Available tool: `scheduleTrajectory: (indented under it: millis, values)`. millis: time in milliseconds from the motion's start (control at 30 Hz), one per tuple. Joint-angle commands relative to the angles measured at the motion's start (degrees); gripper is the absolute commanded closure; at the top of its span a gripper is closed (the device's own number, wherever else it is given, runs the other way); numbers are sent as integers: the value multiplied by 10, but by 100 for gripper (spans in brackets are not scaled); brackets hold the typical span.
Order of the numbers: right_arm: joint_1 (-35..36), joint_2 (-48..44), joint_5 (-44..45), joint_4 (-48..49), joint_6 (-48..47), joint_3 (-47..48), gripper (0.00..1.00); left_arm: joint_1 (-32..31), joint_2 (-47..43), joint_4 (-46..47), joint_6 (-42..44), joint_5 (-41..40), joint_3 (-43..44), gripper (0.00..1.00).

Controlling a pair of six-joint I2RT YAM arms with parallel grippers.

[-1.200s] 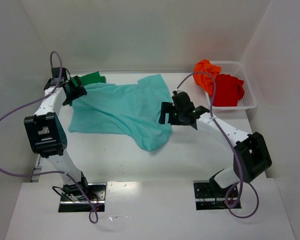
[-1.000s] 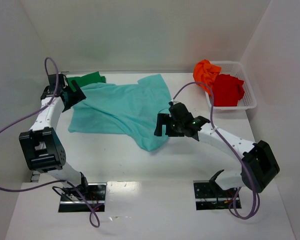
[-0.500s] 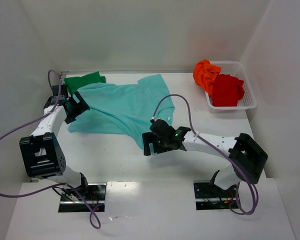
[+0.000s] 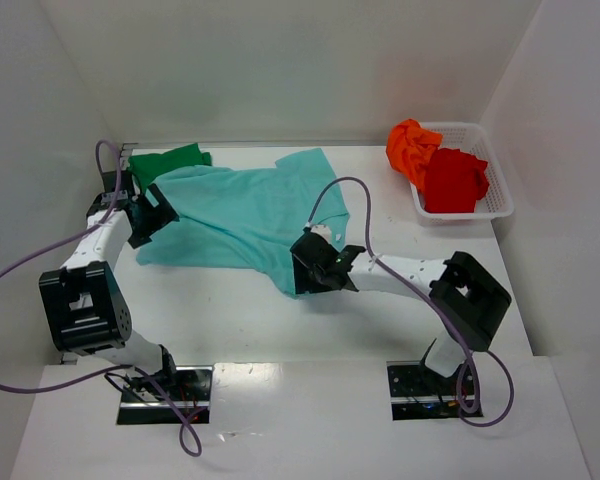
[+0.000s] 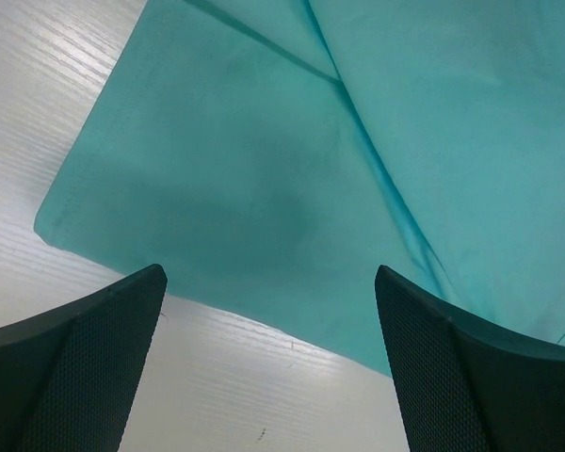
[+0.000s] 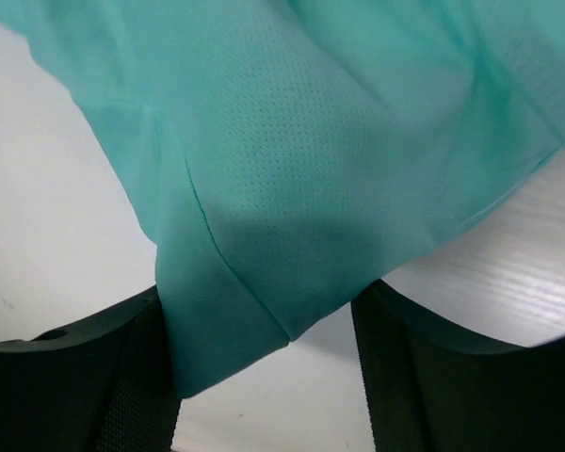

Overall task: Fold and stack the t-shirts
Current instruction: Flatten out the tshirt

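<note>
As our right fingers [image 6: 75,377] dropped to the near corner of the light teal t-shirt [image 4: 245,210] spread on the counter [image 4: 230,315], we began closing them, still apart, astride its hem to start folding, our left fingers [image 5: 75,348] spread wide.

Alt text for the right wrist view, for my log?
A hemmed corner of the light teal t-shirt sits between the right gripper's two dark fingers, which stand apart. White table shows on both sides.
</note>
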Motion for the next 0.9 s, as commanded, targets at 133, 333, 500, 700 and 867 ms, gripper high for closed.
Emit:
scheduleTrajectory:
  millis: [133, 333, 500, 700, 867]
  values:
    - [-23, 75, 65, 37, -22, 92, 36, 16, 39, 17, 17, 35, 19, 1]
    - [-41, 118, 70, 31, -34, 143, 16, 22, 44, 17, 17, 35, 19, 1]
    - [-79, 118, 52, 53, -34, 149, 14, 22, 44, 22, 17, 35, 19, 1]
    - [-113, 114, 12, 25, -58, 152, 8, 22, 36, 10, 10, 14, 13, 1]
    - [-113, 43, -34, 44, -48, 72, 7, 22, -12, 31, -25, -15, -24, 1]
